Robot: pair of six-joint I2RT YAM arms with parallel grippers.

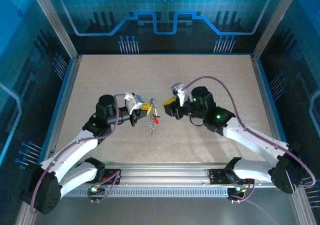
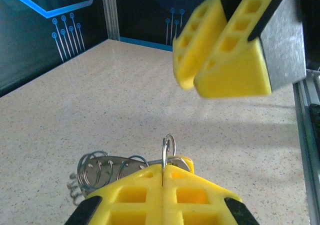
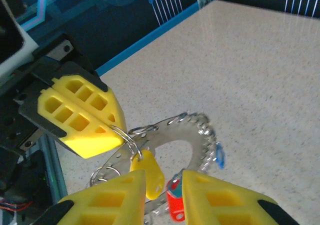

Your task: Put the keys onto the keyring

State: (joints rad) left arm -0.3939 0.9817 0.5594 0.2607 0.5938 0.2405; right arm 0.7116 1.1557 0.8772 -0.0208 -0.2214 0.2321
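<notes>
The keyring point(image 3: 197, 130) is a curved silver band edged with small split rings, hanging above the table between both grippers. My left gripper point(image 3: 117, 130) is shut on one small split ring point(image 2: 168, 144) of it. From that ring dangles the yellow-headed key point(image 3: 148, 172). The red-headed key point(image 3: 175, 209) hangs beside it, and the blue-headed key point(image 3: 220, 155) is at the band's far side. My right gripper point(image 3: 163, 187) is open, its fingers just short of the yellow and red heads without touching them. From above, the left gripper point(image 1: 145, 108) and right gripper point(image 1: 167, 105) face each other across the keyring point(image 1: 152, 112).
The speckled beige table point(image 1: 165, 80) lies below with room all around. Blue-lit walls and metal posts point(image 1: 55, 22) enclose it. A metal rail point(image 1: 165, 172) runs along the near edge by the arm bases.
</notes>
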